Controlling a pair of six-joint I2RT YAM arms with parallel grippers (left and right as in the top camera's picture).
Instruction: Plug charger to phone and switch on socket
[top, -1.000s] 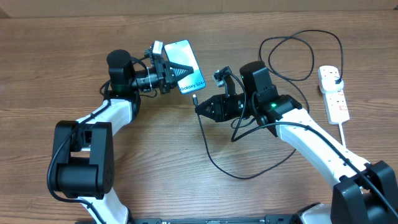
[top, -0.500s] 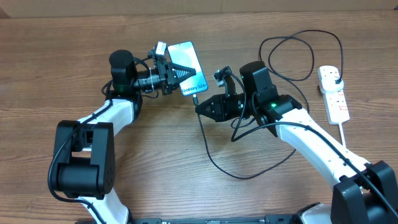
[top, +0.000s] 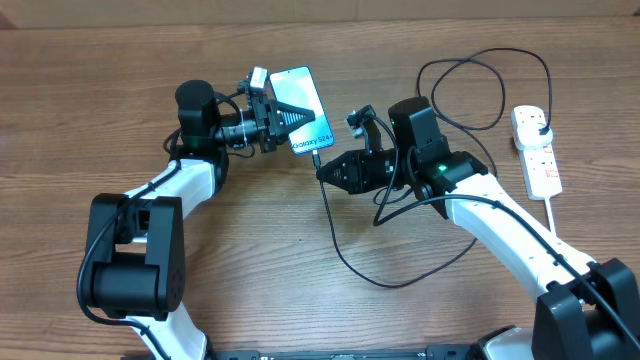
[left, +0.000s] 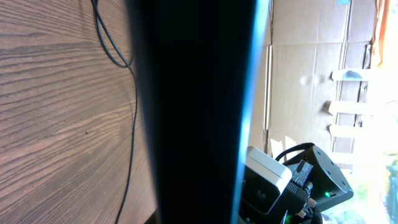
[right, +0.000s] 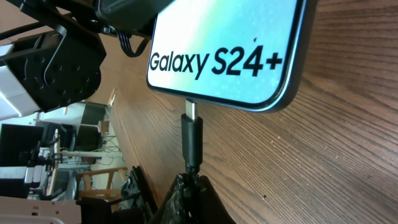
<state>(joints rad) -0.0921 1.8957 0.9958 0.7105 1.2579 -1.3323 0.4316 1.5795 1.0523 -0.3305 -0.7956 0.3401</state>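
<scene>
Just left of centre: my left gripper has its jaws clamped on the phone, one finger laid across the lit screen. Centre: the charger tip meets the phone's bottom edge, a sliver of metal showing. My right gripper pinches it tight; the cable loops over the table. Far right: the socket lies well apart.
</scene>
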